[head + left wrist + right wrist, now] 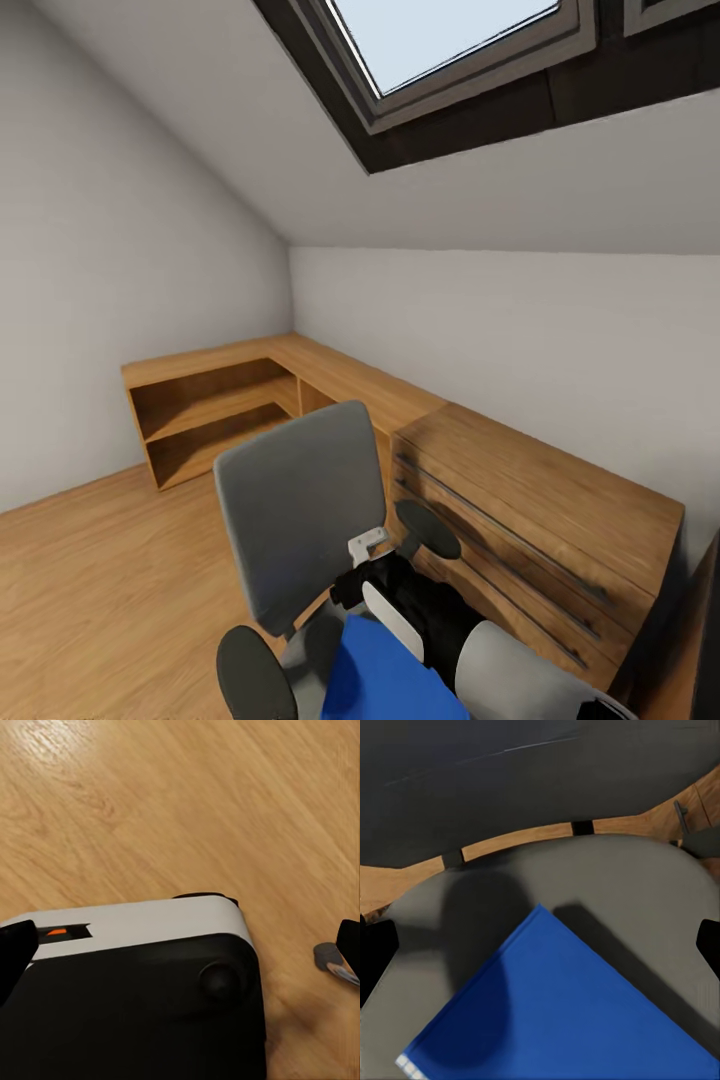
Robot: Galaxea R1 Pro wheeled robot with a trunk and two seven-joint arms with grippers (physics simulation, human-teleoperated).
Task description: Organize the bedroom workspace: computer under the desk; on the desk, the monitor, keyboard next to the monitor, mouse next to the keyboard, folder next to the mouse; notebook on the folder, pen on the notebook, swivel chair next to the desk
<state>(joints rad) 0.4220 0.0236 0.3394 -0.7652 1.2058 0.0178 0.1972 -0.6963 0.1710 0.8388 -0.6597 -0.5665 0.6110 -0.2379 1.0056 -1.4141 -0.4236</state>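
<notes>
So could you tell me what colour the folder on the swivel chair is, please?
The folder is blue, clearest in the right wrist view.

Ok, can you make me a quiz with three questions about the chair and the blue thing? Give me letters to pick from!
1. Where is the blue folder lying?
A. on the wooden floor
B. on the seat of the swivel chair
C. on the corner shelf

2. What colour is the chair's back?
A. grey
B. red
C. green

3. Is the right claw holding the folder?
A. yes, clamped on it
B. no, it is open above it
C. yes, lifting it up

Answers:
1 B: the blue folder lies flat on the grey seat of the swivel chair.
2 A: the backrest is plain grey.
3 B: the right claw has its fingertips far apart at the picture's two edges, with the folder lying between them.
</notes>
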